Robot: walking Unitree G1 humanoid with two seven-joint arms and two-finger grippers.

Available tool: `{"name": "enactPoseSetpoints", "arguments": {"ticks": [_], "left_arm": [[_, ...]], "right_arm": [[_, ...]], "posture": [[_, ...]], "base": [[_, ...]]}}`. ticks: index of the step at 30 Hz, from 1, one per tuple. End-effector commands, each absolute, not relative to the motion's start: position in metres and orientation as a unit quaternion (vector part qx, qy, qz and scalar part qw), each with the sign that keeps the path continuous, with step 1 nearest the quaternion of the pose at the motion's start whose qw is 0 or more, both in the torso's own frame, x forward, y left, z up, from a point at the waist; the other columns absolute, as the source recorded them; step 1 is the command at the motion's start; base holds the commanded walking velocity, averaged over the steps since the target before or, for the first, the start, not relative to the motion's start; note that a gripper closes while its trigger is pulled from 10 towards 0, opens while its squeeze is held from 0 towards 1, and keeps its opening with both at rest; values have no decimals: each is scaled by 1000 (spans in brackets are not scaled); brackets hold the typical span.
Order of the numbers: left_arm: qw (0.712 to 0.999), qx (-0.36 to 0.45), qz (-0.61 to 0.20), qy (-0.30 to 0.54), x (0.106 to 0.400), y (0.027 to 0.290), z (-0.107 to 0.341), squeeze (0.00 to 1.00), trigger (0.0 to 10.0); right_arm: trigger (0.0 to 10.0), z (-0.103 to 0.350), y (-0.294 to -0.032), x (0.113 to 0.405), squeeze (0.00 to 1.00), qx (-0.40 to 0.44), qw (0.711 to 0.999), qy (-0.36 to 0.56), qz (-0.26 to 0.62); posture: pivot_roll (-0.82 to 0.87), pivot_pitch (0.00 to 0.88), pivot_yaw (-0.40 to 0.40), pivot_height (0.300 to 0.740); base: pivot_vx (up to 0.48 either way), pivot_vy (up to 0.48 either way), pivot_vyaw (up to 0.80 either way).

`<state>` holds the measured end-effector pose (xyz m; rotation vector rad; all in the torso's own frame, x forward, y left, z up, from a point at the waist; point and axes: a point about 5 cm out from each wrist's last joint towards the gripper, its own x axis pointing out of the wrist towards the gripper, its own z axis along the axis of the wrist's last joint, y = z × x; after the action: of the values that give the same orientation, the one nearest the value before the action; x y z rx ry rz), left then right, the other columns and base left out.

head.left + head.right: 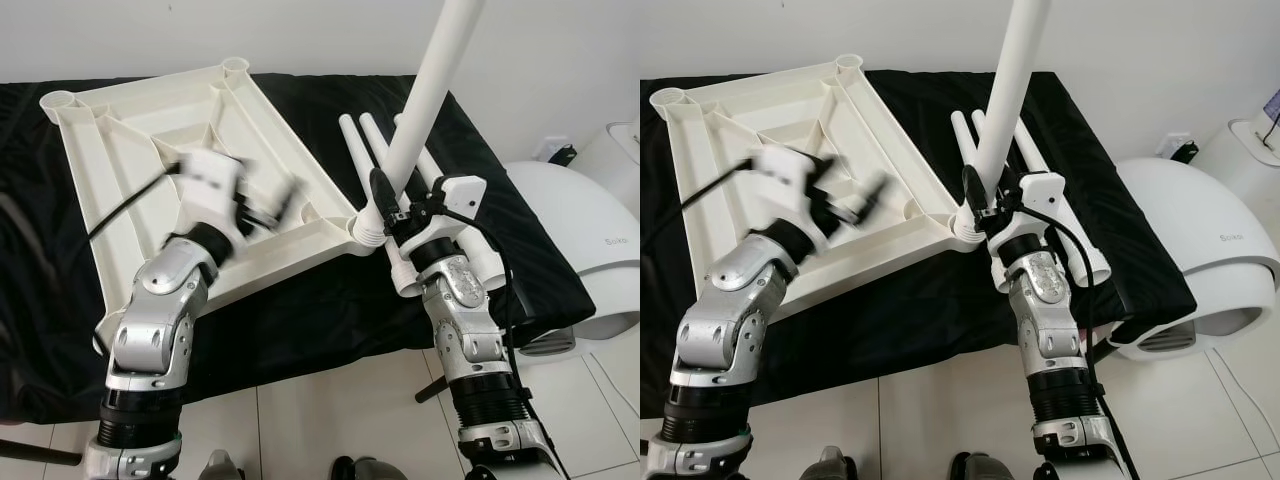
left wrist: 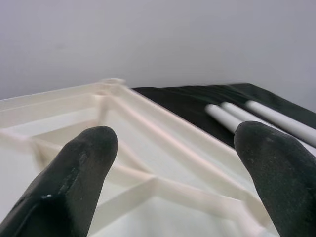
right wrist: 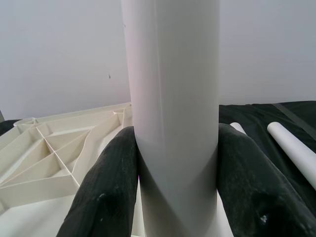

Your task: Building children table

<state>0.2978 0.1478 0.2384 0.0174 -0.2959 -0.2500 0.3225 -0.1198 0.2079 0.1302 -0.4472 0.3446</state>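
1. One white table leg (image 1: 425, 95) stands nearly upright in the left eye view, with its lower end in the corner socket (image 1: 366, 226) of the table top (image 1: 150, 130). The top lies with its ribbed underside up on a black cloth (image 1: 330, 300), probably so that the sockets face upward. The right gripper (image 1: 392, 205) is closed around the leg just above the socket; I judge it is steadying or pressing the leg in. The long axis of the leg runs up and leans a little toward the robot's right.

2. In the right eye view, the spare legs (image 1: 1025, 150) lie flat on the cloth behind the right gripper, pointing away from the robot. The left gripper (image 1: 855, 195) hovers over the ribbed underside, blurred.

3. In the left wrist view, the two fingers (image 2: 74, 177) of the left gripper are wide apart and hold nothing. Between them I see the ribs of the table top.

4. In the right wrist view, the black fingers (image 3: 106, 192) press on both sides of the leg, so the grip crosses its long axis.
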Motion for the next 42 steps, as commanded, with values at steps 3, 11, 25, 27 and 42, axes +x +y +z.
{"name": "enactPoseSetpoints", "arguments": {"ticks": [3,11,25,27,42], "left_arm": [[985,-12,-49,-166,288,163,237,0,10000],[978,-31,49,-199,275,179,236,0,10000],[978,-33,54,-199,266,174,226,0,10000],[977,-35,53,-203,263,173,225,0,10000],[976,-38,64,-206,260,169,220,0,10000]], "right_arm": [[10000,200,-116,319,0,59,960,-210,176],[10000,195,-107,312,0,67,957,-209,190],[10000,190,-102,309,0,72,957,-206,190],[10000,189,-101,307,0,66,958,-202,191],[10000,184,-95,299,0,69,959,-196,194]], "posture": [[124,155,-68,740],[129,156,-71,740],[132,149,-70,740],[132,149,-70,740],[125,138,-75,740]], "base": [[0,0,0],[0,0,0],[0,0,0],[0,0,0],[0,0,0]]}}
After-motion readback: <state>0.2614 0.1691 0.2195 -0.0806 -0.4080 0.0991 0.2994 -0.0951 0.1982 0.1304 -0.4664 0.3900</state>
